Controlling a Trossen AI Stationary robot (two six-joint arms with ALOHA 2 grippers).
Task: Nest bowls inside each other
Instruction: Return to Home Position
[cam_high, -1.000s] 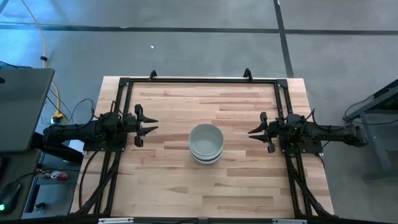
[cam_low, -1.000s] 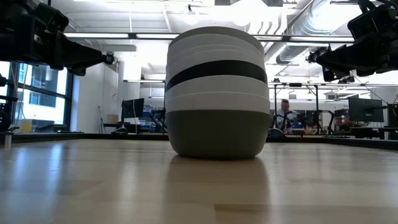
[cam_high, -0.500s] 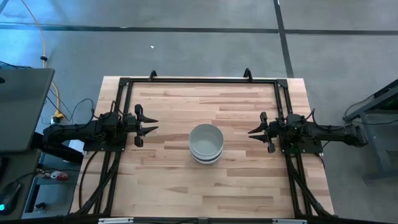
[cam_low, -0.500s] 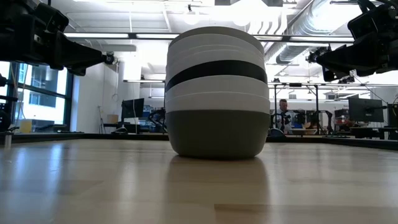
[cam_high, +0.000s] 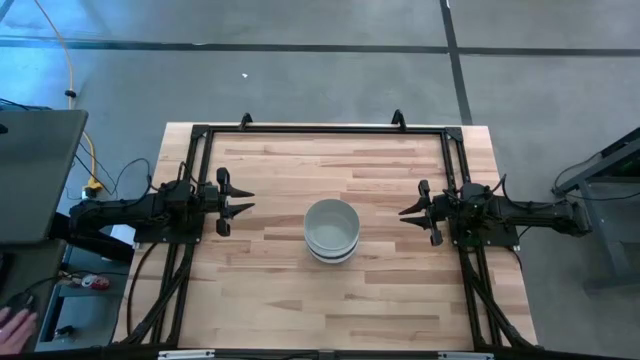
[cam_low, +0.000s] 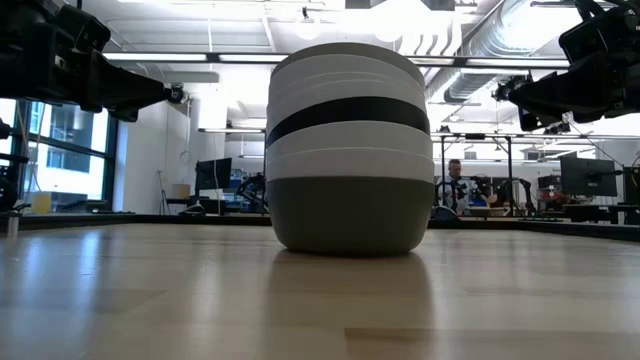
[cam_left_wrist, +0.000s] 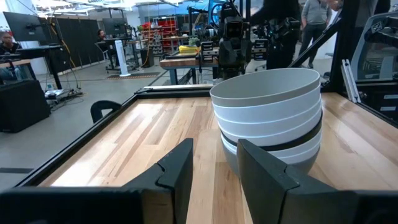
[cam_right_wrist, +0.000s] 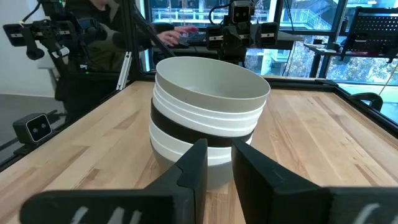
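Observation:
The bowls stand nested in one stack (cam_high: 331, 230) at the middle of the wooden table, its grey bottom bowl (cam_low: 349, 215) resting on the wood. Above that come white bowls, a black one (cam_low: 349, 115) and a pale grey bowl on top (cam_left_wrist: 267, 90). My left gripper (cam_high: 246, 200) hovers at the table's left side, pointing level at the stack (cam_left_wrist: 270, 118), open and with nothing in it (cam_left_wrist: 214, 149). My right gripper (cam_high: 404, 213) hovers at the right side, also level and facing the stack (cam_right_wrist: 208, 118). A narrow gap shows between its fingers (cam_right_wrist: 219, 149).
A black frame (cam_high: 320, 130) runs along the table's far, left and right edges. Bare wood lies all around the stack. A person's hand (cam_high: 10, 322) shows off the table at the near left, and people sit in the room beyond (cam_low: 457, 185).
Both arms and the stack have kept still. A person's hand has come into the high view off the table, at the near left.

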